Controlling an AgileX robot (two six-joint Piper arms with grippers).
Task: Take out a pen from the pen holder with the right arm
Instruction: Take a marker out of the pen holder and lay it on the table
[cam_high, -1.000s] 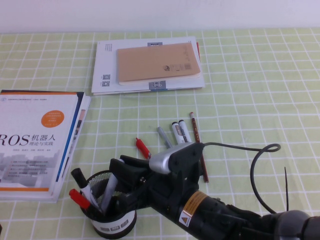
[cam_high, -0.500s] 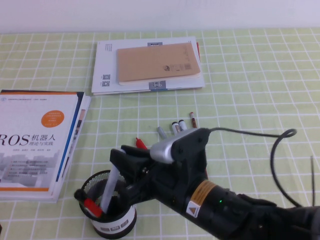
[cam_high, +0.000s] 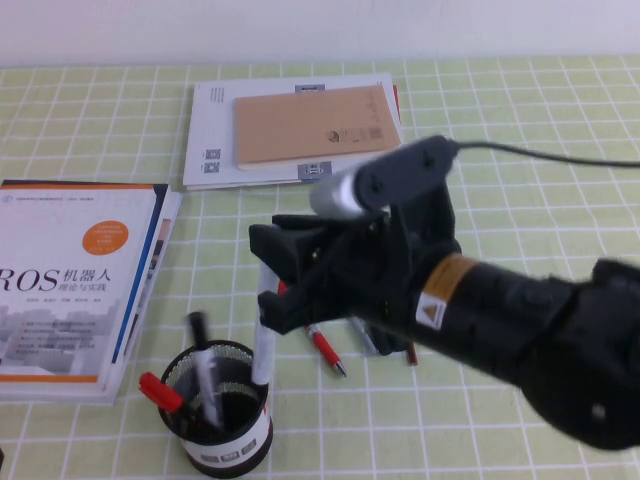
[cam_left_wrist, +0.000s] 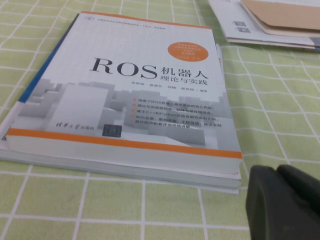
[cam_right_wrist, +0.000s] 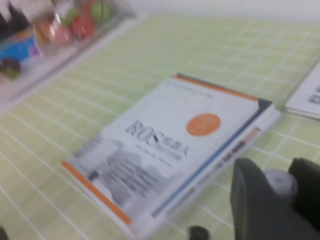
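Right end effector (cam_high: 272, 300), clamped on a pen (cam_high: 262, 350), is lifting it almost clear of the holder (cam_high: 235, 445); left end effector (cam_left_wrist: 285, 200) is idling closed beside the book (cam_left_wrist: 150, 90).

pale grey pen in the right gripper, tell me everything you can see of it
The pale grey pen has a slim, smooth, plastic-looking barrel. It stands nearly upright, pinched near its top by the right gripper, above the black mesh pen holder. Its lower tip is level with the holder's rim; whether it is clear I cannot tell. The left gripper is parked by the white ROS book, away from it.
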